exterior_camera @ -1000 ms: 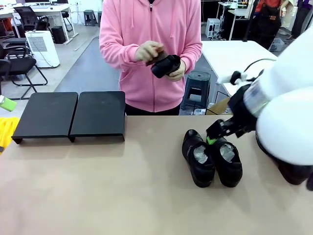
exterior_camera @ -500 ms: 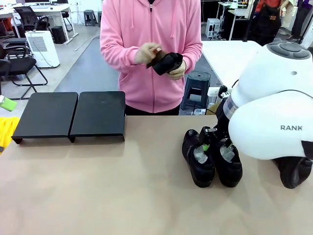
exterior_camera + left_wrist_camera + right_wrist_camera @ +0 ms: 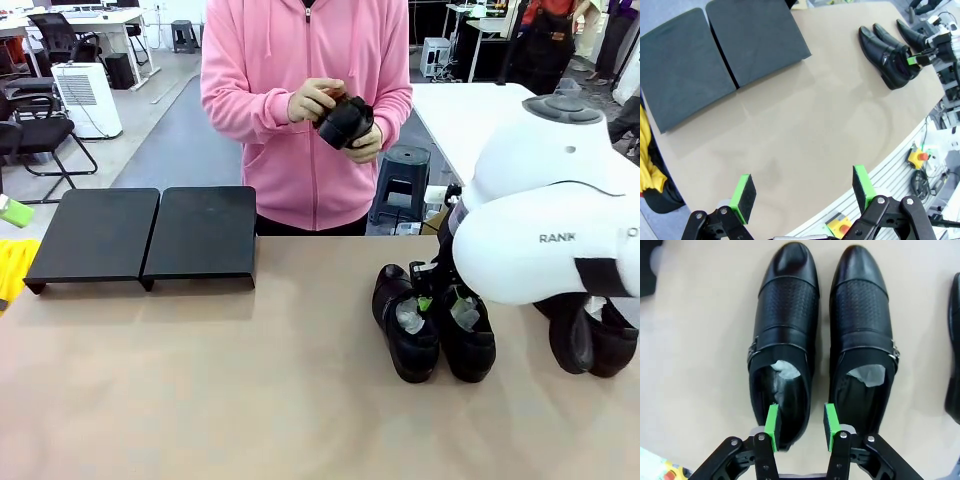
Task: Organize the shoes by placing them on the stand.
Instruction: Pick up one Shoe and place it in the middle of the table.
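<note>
The room light is bright and even, and it comes from above. On the bench [image 3: 250,400] the shadows are soft: a dark band under the stand [image 3: 150,235] and a small one around the shoes [image 3: 435,330]. The bench is matte, without glare. From my left wrist it gives only pale, wide reflections, and the wide lens there bends the bench edge into a curve. From my right wrist the shoes are sharp, with soft white shine on the toes. My right hand [image 3: 801,422] is sharp too, but the corners at left are blurred.
</note>
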Available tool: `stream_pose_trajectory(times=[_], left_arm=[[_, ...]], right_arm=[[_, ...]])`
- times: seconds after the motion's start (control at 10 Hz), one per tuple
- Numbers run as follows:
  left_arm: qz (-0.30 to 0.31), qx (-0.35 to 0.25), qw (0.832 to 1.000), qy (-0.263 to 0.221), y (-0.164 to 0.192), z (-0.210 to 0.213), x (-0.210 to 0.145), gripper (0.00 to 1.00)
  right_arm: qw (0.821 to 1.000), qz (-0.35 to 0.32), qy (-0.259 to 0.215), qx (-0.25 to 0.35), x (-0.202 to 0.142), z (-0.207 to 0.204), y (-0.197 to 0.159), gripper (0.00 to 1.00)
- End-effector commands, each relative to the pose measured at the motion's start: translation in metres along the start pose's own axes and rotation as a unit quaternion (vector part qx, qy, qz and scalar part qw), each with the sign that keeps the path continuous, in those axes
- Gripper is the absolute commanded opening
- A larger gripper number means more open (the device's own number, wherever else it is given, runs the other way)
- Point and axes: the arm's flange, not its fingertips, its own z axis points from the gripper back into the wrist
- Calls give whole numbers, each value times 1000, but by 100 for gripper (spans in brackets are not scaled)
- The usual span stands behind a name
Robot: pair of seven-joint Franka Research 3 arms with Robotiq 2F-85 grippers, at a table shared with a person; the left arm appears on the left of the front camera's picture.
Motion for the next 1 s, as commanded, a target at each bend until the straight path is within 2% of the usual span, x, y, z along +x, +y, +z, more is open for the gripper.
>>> stream_pose_trajectory(times=[0.0,0.9], left_arm=[[-1,-11,1000,-4,1,2,0,100],[-1,-11,1000,-4,1,2,0,100]], right_arm=[[1000,-25,18,-5,21,-16,3,48],[997,-33,74,-17,32,-61,7,48]])
